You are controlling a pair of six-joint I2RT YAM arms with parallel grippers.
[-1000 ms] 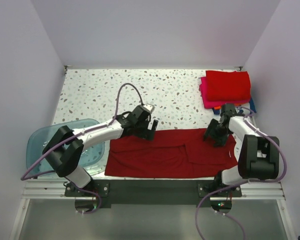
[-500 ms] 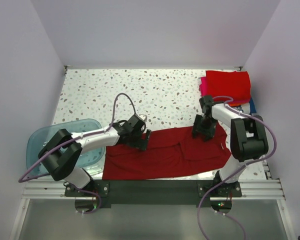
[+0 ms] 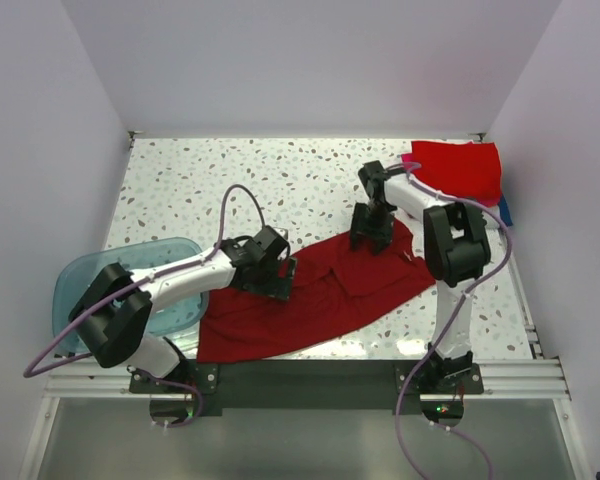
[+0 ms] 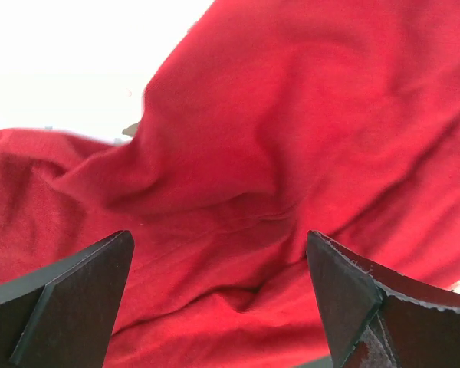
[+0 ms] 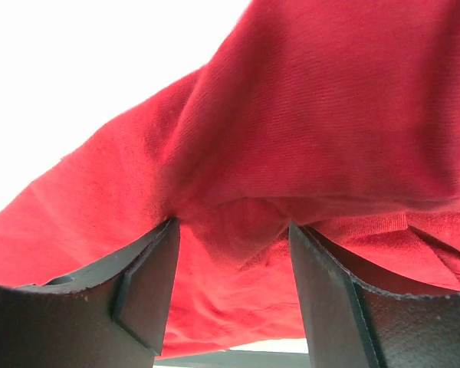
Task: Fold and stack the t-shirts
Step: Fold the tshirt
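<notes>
Dark red cloth covers the middle of the speckled tabletop point(image 3: 180, 180): one dark red t-shirt point(image 3: 310, 305) lies open and wrinkled, slanting from 7 o'clock near the front edge up toward 1 o'clock. The left hand point(image 3: 280, 277) hangs low over the shirt's edge at 9 o'clock. Its fingers point(image 4: 77, 291) stand wide apart with nothing pinched, and the cloth only shows below them. The right hand point(image 3: 368, 238) sits on the shirt's far corner at 1 o'clock. Its fingers point(image 5: 149, 284) are part open and pressed down on the dark red t-shirt, and the cloth fills the gap between them. At 2 o'clock on the tabletop, in the far right corner, sits a stack of folded t-shirts point(image 3: 458, 170). A bright red one is on top, with a bit of pink and a bit of blue peeking out under it. The stack is near the right hand but apart from the open shirt. A see-through blue tub point(image 3: 80, 285) sits at 8 o'clock, at the tabletop's left edge, beside the left arm.
</notes>
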